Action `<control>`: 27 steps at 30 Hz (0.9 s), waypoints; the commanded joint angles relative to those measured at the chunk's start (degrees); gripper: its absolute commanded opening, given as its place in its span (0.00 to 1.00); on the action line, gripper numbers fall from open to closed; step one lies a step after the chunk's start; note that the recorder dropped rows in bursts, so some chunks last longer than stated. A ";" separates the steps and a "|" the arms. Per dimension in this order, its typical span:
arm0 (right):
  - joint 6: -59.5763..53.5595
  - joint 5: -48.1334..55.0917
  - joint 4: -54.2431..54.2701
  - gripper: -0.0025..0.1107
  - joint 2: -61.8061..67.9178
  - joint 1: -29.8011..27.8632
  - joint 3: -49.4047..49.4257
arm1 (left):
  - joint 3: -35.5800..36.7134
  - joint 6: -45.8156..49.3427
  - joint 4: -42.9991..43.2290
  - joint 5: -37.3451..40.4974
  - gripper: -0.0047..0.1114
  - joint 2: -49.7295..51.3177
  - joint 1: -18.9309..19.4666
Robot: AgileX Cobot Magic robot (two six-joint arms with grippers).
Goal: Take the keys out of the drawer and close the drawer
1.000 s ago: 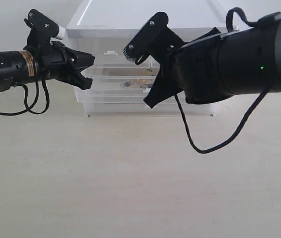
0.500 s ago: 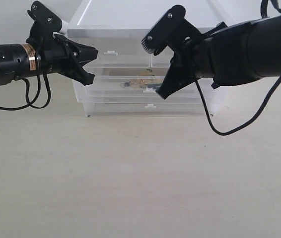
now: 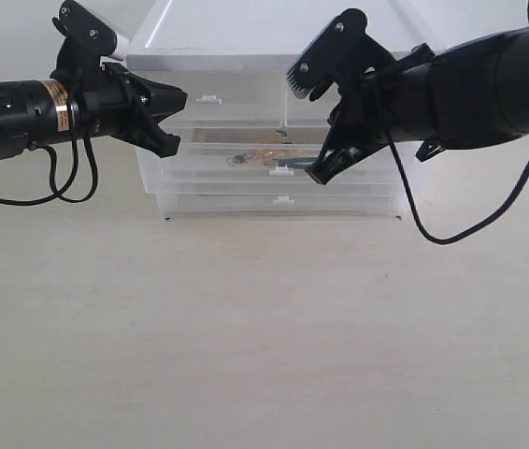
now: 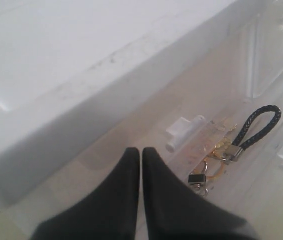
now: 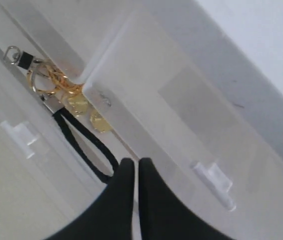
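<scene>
Over the last second the right fingers [image 5: 124, 200] have swung away from the camera and in toward the cabinet [image 3: 246, 37]. In the exterior view their tip now sits right of centre, just beside the front of the open drawer [image 3: 208, 180]. Before, they hung slightly nearer the camera, only a little short of it. The left fingers [image 4: 121, 190] have only crept a little to the right and hover at the cabinet's upper left corner.

Both pairs are pressed together with no gap, and neither has hold of anything. I judge this to be the approach to the pick. The right fingers are lined up over the strap end, but they will have to part before they can take it.

The keys [image 3: 260, 157] lie inside the pulled-out middle drawer, near the centre of the exterior frame and untouched. The right wrist view shows a cluster of gold rings and flat gold pieces, with a small black-and-silver clip at the far end. A black braided strap [image 5: 81, 142] loops back toward the fingertips and ends just beside them. The drawer is translucent white, so the keys show faintly through its wall. Its small tab handle faces the bare table [image 3: 246, 327]. It stands open and is not yet ready to be pushed shut.
</scene>
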 commanded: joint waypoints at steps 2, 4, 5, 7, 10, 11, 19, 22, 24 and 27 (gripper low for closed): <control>-0.25 1.84 -0.83 0.02 1.67 -0.18 0.14 | -2.20 -1.82 -8.42 3.55 0.08 -0.23 1.21; -0.25 1.84 -0.83 0.02 2.39 -0.18 0.14 | -2.20 -1.82 -8.42 3.55 0.08 -0.23 1.21; -0.25 1.84 -0.83 0.02 2.67 -0.18 0.14 | -2.20 -1.82 -8.42 3.55 0.08 -0.23 1.21; -0.25 1.84 -1.28 0.02 3.48 -0.18 0.14 | -2.20 -1.82 -8.42 3.55 0.08 -0.23 1.21; -0.25 4.02 -1.42 0.02 4.79 -0.18 0.00 | -2.20 -1.82 -8.42 3.55 0.08 -0.23 1.21; -0.25 6.12 -1.81 0.02 5.20 -0.18 -0.26 | -2.20 -1.82 -8.42 3.55 0.08 -0.23 1.21; 2.03 15.69 -4.07 0.02 6.79 -0.18 -1.53 | -2.41 -1.81 -8.42 3.55 0.08 -0.23 1.21; 13.69 20.15 -15.66 0.02 7.74 -0.18 -1.40 | -2.41 -1.81 -8.42 3.55 0.08 -0.23 1.21; 21.71 19.44 -24.62 0.02 7.83 -0.18 -1.40 | -2.41 -1.81 -8.42 3.55 0.08 -0.23 1.21; 24.06 19.79 -27.53 0.02 6.39 -0.07 -2.56 | -2.41 -1.81 -8.42 3.55 0.08 -0.23 1.21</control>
